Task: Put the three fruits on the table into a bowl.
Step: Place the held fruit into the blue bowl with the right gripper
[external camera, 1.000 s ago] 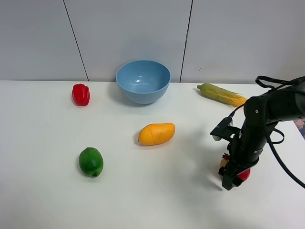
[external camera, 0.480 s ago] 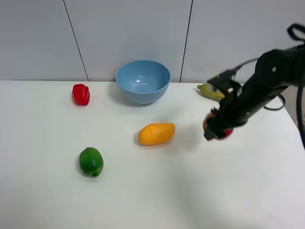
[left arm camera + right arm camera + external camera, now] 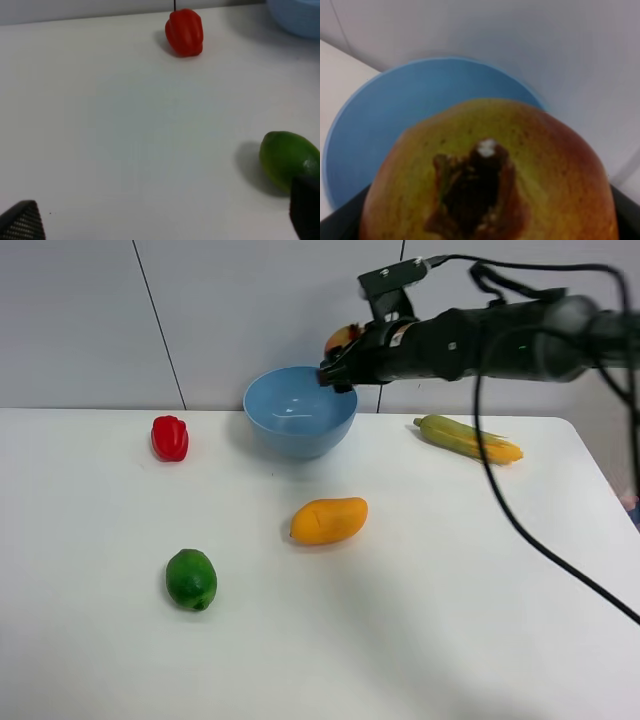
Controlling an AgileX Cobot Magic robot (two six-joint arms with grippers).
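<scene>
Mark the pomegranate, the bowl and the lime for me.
pomegranate [image 3: 487, 180], right wrist view, on the dark crown at its middle.
bowl [image 3: 300, 438], exterior high view, on its outer front wall.
lime [image 3: 191, 579], exterior high view, on its middle.

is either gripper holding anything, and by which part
The right gripper holds the pomegranate across its sides, clear of the crown; left gripper open, empty.
</scene>
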